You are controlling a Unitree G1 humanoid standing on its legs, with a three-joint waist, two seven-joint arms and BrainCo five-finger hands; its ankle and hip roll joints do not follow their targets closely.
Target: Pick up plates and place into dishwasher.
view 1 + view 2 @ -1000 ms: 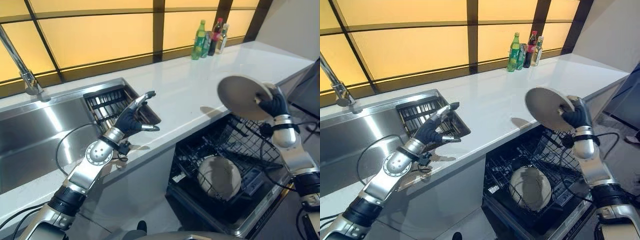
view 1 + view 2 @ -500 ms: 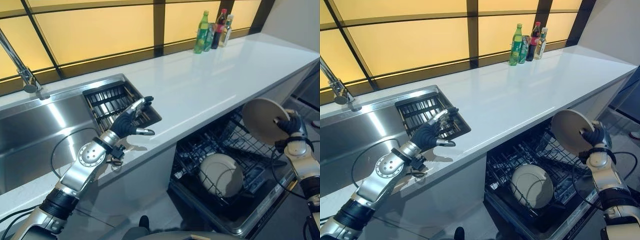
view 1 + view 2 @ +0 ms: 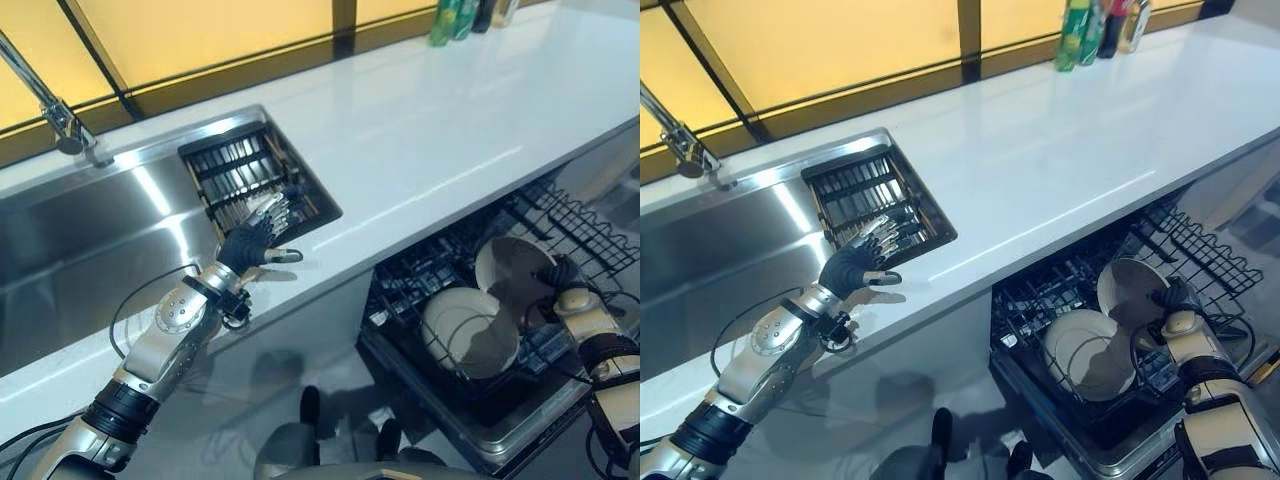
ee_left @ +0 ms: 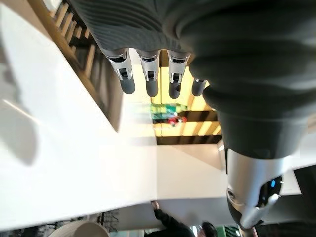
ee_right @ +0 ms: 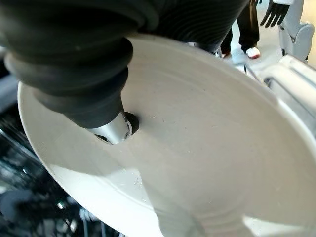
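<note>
Two plates stand in the pulled-out dishwasher rack [image 3: 560,215] under the counter: in the left eye view the right hand [image 3: 560,277] grips the held plate [image 3: 507,268] by its rim, on edge among the black wire prongs, and the other plate [image 3: 468,330] leans just beside it, nearer the front of the rack. Both are round, pale and smooth. Well apart, the left hand [image 3: 252,238] hovers with relaxed, spread fingers over the near edge of the white countertop [image 3: 440,130], close to the dark slotted drain rack [image 3: 240,170] that sits in the steel sink [image 3: 70,250]; a metal faucet [image 3: 45,100] rises behind the sink. In the right eye view the same scene shows: the held plate is low inside the wire rack, with thin black wires around it on all sides, and some bottles [image 3: 1095,22] stand far back on the glossy counter by the amber window. In the left wrist view the silver, dark-tipped fingers [image 4: 150,79] hang straight and hold nothing, above the white counter and a corner of the drain rack. In the right wrist view the thumb [image 5: 114,129] presses on the smooth, pale face of the held plate, which has faint rings near its edge; dark wire shows below it, and a person's legs stand farther off.
</note>
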